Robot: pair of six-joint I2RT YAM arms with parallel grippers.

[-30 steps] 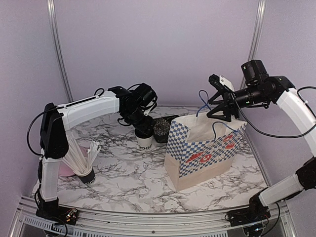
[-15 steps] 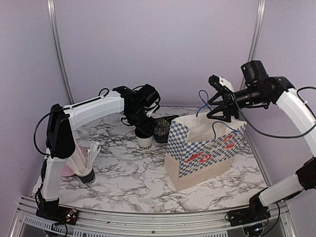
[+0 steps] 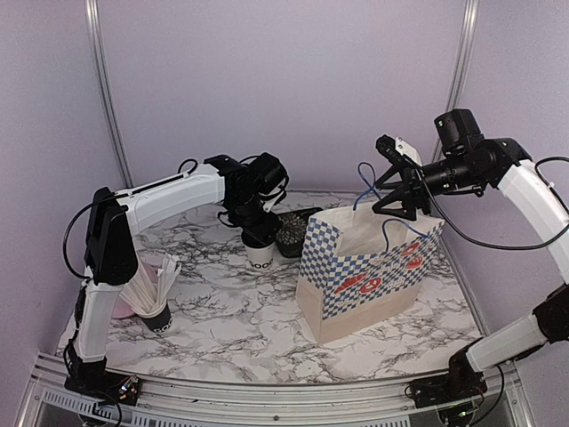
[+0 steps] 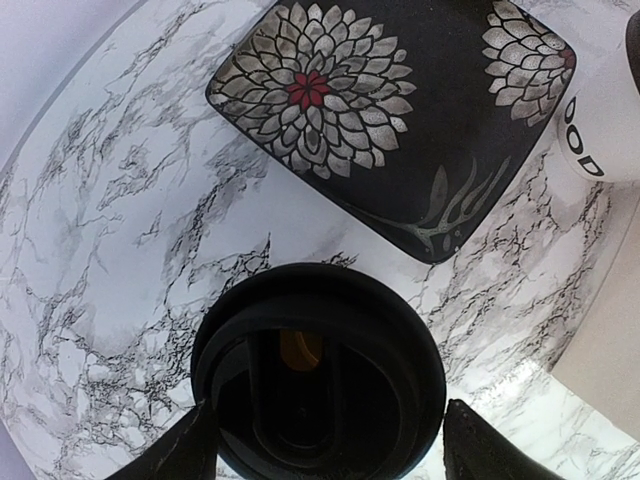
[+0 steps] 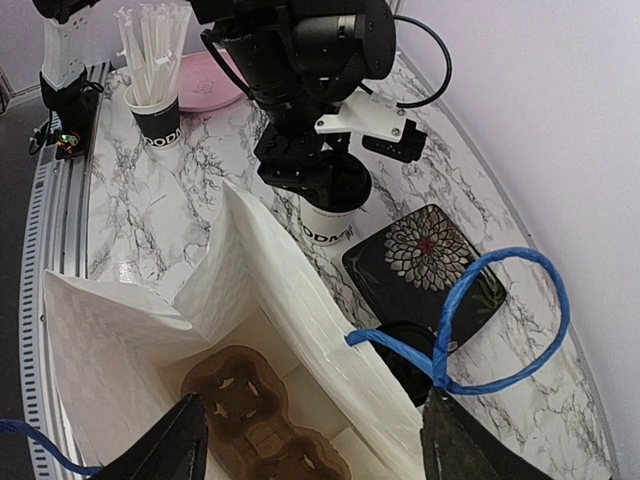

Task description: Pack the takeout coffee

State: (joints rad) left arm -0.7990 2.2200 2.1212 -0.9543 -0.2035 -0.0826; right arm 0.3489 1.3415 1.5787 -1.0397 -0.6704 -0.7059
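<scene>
The left pincer (image 4: 325,445) stands wide, one finger on each side of the black lid (image 4: 318,380) of the first cup (image 3: 260,253). That cup stands on the desk (image 3: 222,311) directly beneath the pincer. Whether the pads already press the lid cannot be determined. The second cup (image 4: 600,130) stands beyond the pincer, past the flowered dish (image 4: 390,130).

The right pincer (image 5: 315,445) is wide over the open bag (image 3: 369,267) and clamps nothing. The blue handle (image 5: 500,300) loops beside one finger.

Hazards:
- A grip at lid height only may pull the lid off or let the cup slip and spill.
- A swing toward the bag may strike the second cup.
- If the handle slips, the bag mouth may sag over the cardboard tray (image 5: 260,420) inside.

Not visible:
- The gripped cup's body, from the wrist view.
- Most of the second cup, which is cut off at the frame edge.
- Whether the handle is actually hooked on a finger.
</scene>
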